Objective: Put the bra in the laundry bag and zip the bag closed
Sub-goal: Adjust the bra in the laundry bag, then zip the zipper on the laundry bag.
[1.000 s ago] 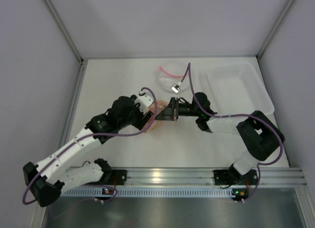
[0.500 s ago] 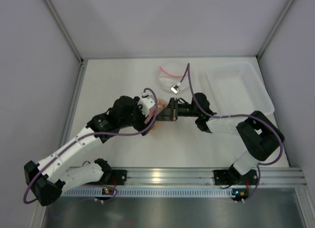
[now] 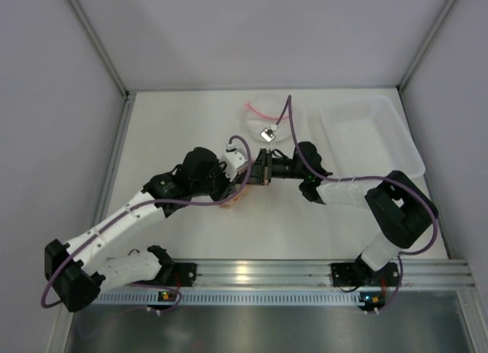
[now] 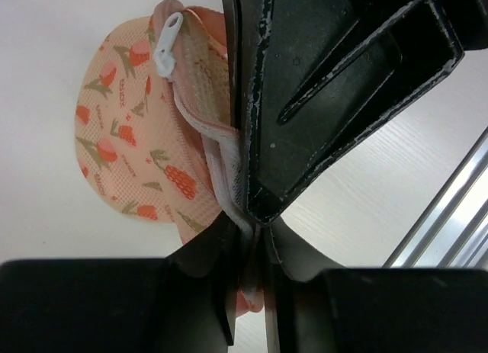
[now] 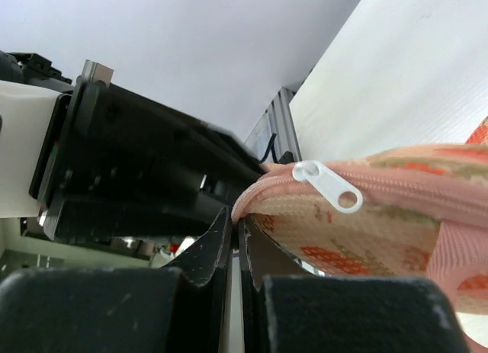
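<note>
Two arms meet over the middle of the counter (image 3: 175, 124), both working the laundry bag (image 4: 130, 139) between them. The hold looks meant to brace the bag. One gripper pins the fabric so the seam stays taut and the other can deal with the zipper pull (image 4: 168, 44), which lies free on the printed side and is gripped by neither.

The left gripper (image 4: 250, 242) has its fingers drawn close, with the bag's pink edging caught in the narrow gap between them, so it appears clamped on the rim. The right gripper (image 5: 235, 223) has its fingers pressed together. Its tip touches the rounded end of the bag just beside the pull, but I cannot tell whether any fabric is nipped there.

The bra shows in no view. Judging by the bag's closed seam, it is probably inside already. In the right wrist view the zip looks joined along the stretch beyond the pull, so only the last short run to the end seems left.
</note>
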`<control>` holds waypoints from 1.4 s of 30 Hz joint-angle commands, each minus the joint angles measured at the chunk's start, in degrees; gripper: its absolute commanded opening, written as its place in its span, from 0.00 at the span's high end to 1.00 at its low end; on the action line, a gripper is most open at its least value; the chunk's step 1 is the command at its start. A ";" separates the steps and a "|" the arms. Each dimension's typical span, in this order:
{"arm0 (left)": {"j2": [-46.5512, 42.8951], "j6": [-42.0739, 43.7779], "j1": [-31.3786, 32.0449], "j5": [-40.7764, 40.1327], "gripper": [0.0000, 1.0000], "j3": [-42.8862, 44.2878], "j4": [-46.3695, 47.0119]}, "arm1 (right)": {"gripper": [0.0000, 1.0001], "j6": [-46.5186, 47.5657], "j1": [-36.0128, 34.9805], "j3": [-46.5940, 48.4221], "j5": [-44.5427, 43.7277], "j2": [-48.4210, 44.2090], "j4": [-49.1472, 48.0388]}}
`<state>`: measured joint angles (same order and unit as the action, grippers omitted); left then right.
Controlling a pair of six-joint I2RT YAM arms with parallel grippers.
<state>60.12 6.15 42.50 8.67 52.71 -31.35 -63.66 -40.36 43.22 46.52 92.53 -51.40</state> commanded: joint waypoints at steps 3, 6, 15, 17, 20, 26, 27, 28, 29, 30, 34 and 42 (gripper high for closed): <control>-0.61 2.97 -0.05 -4.89 1.00 0.47 1.12 | 0.85 4.32 -1.39 3.36 2.07 -1.39 -1.00; -4.82 7.18 -0.57 -1.48 1.00 -1.46 1.03 | 0.66 11.70 0.36 3.89 5.50 -3.49 6.10; -19.06 20.38 -1.02 13.47 1.00 -7.35 -4.24 | 0.23 57.01 12.14 13.17 15.44 -11.32 46.96; -20.30 22.14 -1.02 14.70 1.00 -7.97 -4.24 | 0.01 70.56 12.50 16.18 15.62 -10.62 58.22; -20.04 25.74 -1.02 17.77 1.00 -7.97 -5.12 | 0.01 89.00 12.41 19.35 18.07 -11.58 65.86; -18.10 27.51 -1.02 17.96 1.00 -7.88 -5.03 | 0.01 111.60 12.23 29.14 19.30 -9.58 85.74; -18.45 28.03 -1.02 18.05 1.00 -8.06 -5.03 | 0.01 120.35 11.97 32.07 18.96 -6.43 92.20; -18.72 28.04 -1.02 17.53 1.00 -8.76 -5.03 | 0.01 124.09 11.36 34.71 17.82 -4.92 97.57; -18.98 28.65 -1.02 17.09 1.00 -9.11 -5.03 | 0.01 126.39 9.61 37.70 16.51 -4.12 101.02; -19.85 29.17 -1.02 16.65 1.00 -9.55 -5.03 | 0.01 128.15 8.73 37.72 15.45 -4.03 103.32; -22.23 34.00 -1.02 15.42 1.00 -11.40 -4.68 | 0.01 127.64 6.53 24.31 13.78 -12.62 84.66; -24.61 40.25 -1.02 14.27 1.00 -12.98 -2.48 | 0.01 114.00 -1.65 12.96 7.37 -15.27 63.05</control>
<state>36.84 41.78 41.65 22.02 39.99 -38.06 56.97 -39.97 58.87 56.10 79.68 28.16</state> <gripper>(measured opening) 0.069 0.993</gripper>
